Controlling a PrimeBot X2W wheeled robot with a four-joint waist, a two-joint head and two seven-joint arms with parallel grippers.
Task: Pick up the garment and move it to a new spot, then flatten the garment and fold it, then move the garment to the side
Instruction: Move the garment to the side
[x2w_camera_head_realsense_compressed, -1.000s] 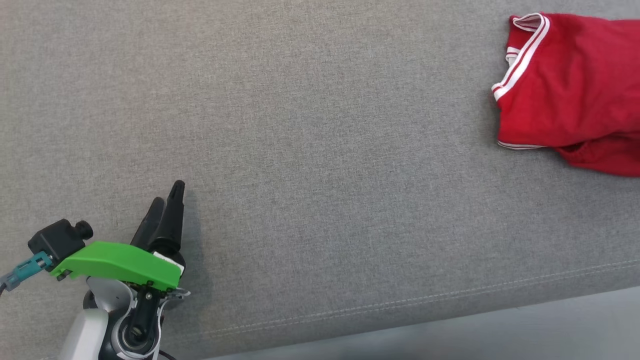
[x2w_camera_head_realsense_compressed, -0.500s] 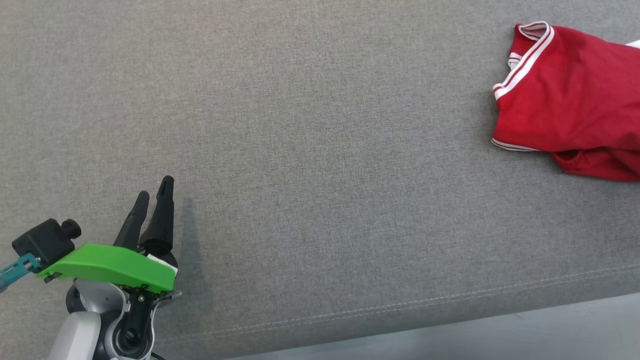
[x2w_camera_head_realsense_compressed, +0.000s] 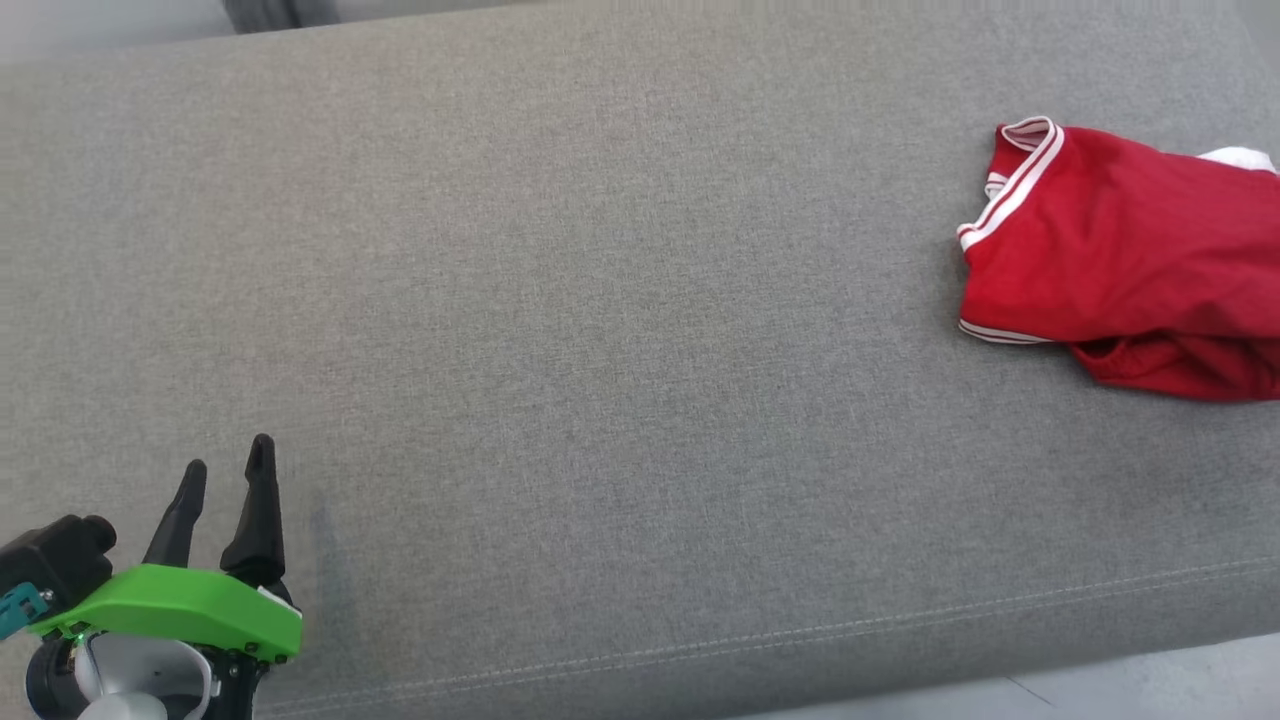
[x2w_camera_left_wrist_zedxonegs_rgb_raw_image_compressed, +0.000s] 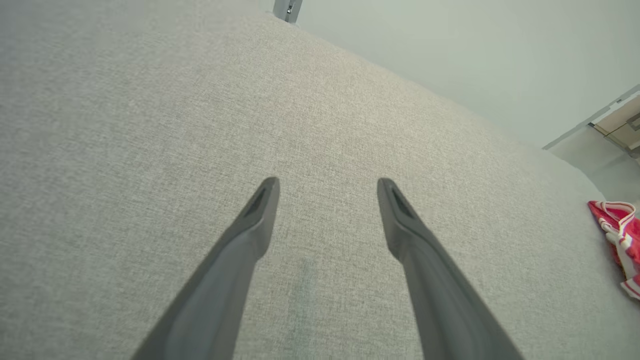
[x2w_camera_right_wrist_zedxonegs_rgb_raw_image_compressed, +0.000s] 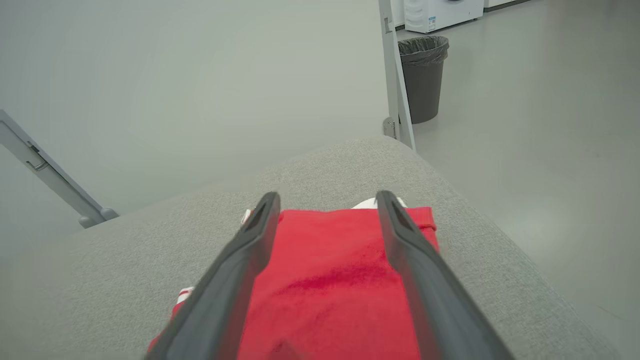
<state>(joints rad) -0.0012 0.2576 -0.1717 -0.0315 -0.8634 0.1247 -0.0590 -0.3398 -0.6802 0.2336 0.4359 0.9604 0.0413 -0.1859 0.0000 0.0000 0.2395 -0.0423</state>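
- Garment (x2w_camera_head_realsense_compressed: 1120, 260): a red top with white striped trim at its openings, lying loosely folded at the right end of the grey fabric-covered tabletop (x2w_camera_head_realsense_compressed: 600, 300), near that end's edge, with a bit of white showing at its far side.
- Right pincer (x2w_camera_right_wrist_zedxonegs_rgb_raw_image_compressed: 327, 195): fingers spread wide and gripping nothing. In the right wrist view they frame the red cloth, which lies beneath and between them.
- Left pincer (x2w_camera_head_realsense_compressed: 228, 455): fingers also wide apart and empty, at the near left corner of the tabletop, well apart from the garment. A bright green cover (x2w_camera_head_realsense_compressed: 180, 605) sits over its wrist.
- Left wrist view: bare grey weave between the fingers, with the garment at the far right edge.
- Stitching: a pale seam runs along the tabletop's near edge.
- Background in the right wrist view: a dark bin (x2w_camera_right_wrist_zedxonegs_rgb_raw_image_compressed: 422, 80) lined with a black bag stands on the floor (x2w_camera_right_wrist_zedxonegs_rgb_raw_image_compressed: 550, 125) beside a grey metal post (x2w_camera_right_wrist_zedxonegs_rgb_raw_image_compressed: 395, 75).
- Writing: a white appliance (x2w_camera_right_wrist_zedxonegs_rgb_raw_image_compressed: 442, 12) behind the bin carries a small label, too small to read.
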